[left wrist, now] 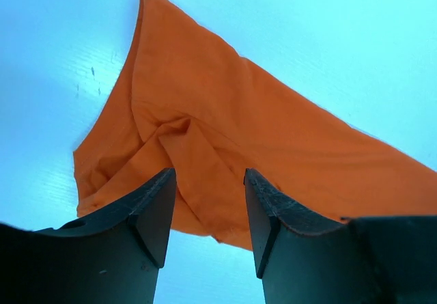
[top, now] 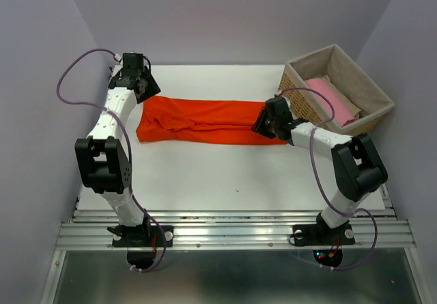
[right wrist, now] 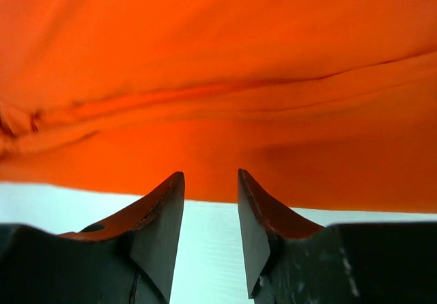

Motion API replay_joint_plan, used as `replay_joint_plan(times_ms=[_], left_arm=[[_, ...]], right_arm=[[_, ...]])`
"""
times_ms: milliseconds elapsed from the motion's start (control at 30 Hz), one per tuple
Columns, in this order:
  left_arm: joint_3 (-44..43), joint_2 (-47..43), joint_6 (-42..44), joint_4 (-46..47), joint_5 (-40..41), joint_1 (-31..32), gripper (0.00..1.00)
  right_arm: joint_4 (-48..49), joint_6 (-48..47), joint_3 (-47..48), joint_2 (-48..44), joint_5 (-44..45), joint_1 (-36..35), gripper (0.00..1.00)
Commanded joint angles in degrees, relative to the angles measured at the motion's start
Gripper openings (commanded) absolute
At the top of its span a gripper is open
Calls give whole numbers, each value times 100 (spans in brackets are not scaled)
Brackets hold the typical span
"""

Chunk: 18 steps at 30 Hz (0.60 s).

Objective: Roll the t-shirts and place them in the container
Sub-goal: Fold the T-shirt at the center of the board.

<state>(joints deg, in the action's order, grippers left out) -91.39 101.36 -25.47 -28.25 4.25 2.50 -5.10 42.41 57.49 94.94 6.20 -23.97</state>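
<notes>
The orange-red t-shirt (top: 201,121) lies folded into a long band across the white table, left to right. My left gripper (top: 141,87) hovers at its left end, open and empty; the left wrist view shows the cloth's crumpled end (left wrist: 205,147) beyond the fingertips (left wrist: 164,181). My right gripper (top: 265,123) is at the band's right end, open and empty; the right wrist view shows the shirt's edge (right wrist: 218,113) just past the fingertips (right wrist: 176,181). A pink t-shirt (top: 333,99) lies in the basket on a beige one (top: 349,104).
The woven wicker basket (top: 372,92) with grey lining stands at the back right, close to my right arm. Grey walls close in the table on three sides. Bare table (top: 225,174) lies in front of the shirt.
</notes>
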Motion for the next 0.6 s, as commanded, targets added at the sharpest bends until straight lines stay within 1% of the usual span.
replay_joint_plan(times_ms=[0,33,100,233,300,333,400,433,467,567], left_arm=[[604,-529,166,83,-284,13,56],[814,-538,166,83,-319,13,57],[1026,-565,174,135,-512,13,57],[1440,-486,209,285,-1057,22,57],[1616,-416,192,355,-1146,22,58],[1660,-389,183,364,-1146,22,58],[1686,-276,183,355,-1111,22,63],[1704,-249,192,364,-1093,22,69],[1713,-214,183,373,-1058,22,71],[1730,-108,183,434,-988,22,73]], right_arm=[[36,-400,806,674,-567,-337,41],[1,-444,920,797,-802,-406,41],[1,-453,1140,1087,-901,-407,40],[-26,-462,1457,1413,-690,-407,39],[-87,-497,1615,1554,-646,-407,39],[-131,-515,1798,1720,-463,-407,39],[-245,-523,1958,1870,-409,-407,39],[-272,-524,2054,1949,-348,-407,39],[-281,-524,2081,1967,-338,-355,39],[-289,-532,2082,1906,-303,-354,40]])
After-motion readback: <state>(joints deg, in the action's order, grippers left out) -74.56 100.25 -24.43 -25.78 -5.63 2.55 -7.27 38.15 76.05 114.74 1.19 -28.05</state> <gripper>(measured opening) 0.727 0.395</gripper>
